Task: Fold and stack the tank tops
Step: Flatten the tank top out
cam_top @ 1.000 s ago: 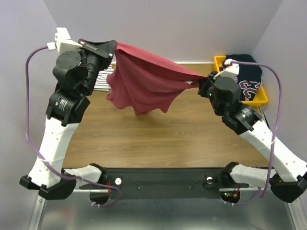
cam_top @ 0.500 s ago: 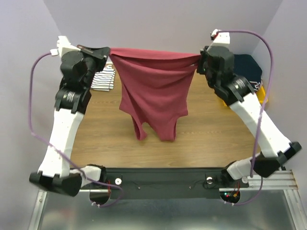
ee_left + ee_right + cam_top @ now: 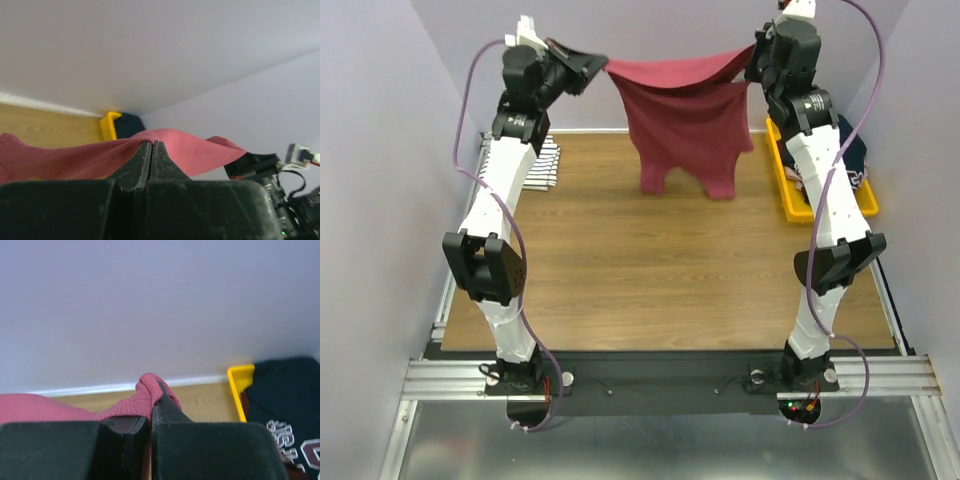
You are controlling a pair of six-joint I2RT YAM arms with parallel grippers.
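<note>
Maroon tank top (image 3: pixel 685 125), strung up high over the far half of the table (image 3: pixel 650 270), well clear of the wood. Soft, light knit; sags along the top edge, drapes in loose folds, ends in two narrower lobes, probably the straps. Likely to slide and bunch rather than hold a crease, so best gripped at corners or seams.

From the left: striped tank top (image 3: pixel 542 165), white with thin dark lines, lying flat at the table's left edge. Left gripper (image 3: pixel 603 68), black fingers pinched tight on one upper corner of the maroon cloth. Right gripper (image 3: pixel 752 62), clamped likewise on the other corner, ribbed edge bunched at the tips. Far right, yellow bin (image 3: pixel 775 165), hard plastic, with a dark printed garment (image 3: pixel 850 150) inside.
</note>
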